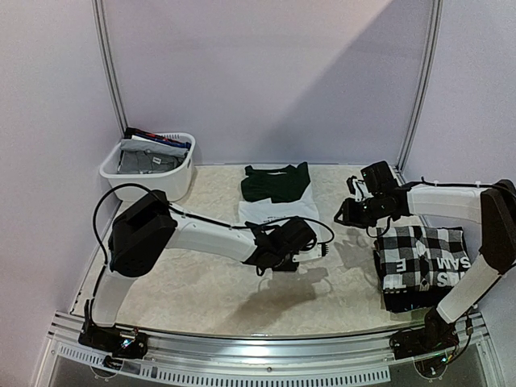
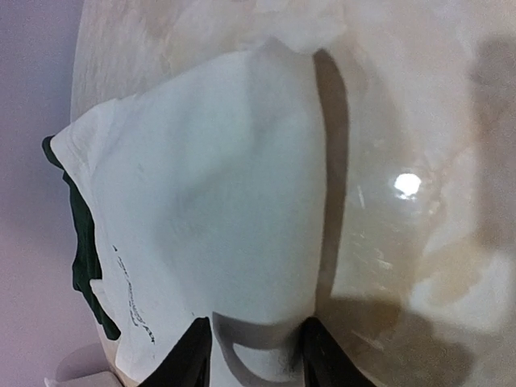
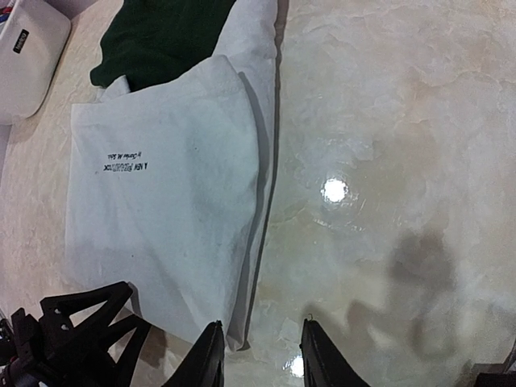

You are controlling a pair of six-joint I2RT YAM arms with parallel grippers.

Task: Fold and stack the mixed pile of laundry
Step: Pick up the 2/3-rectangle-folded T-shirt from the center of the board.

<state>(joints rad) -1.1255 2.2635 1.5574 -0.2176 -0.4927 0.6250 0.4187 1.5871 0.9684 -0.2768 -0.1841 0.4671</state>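
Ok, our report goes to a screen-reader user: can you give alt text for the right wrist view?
A folded white cloth with small dark print lies on a glossy beige marble-look table, a dark green part at its far end. The right gripper hangs open above the cloth's near corner.

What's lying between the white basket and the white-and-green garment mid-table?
Nothing. In the top view, the stretch from the white basket to the white-and-green garment is bare tabletop.
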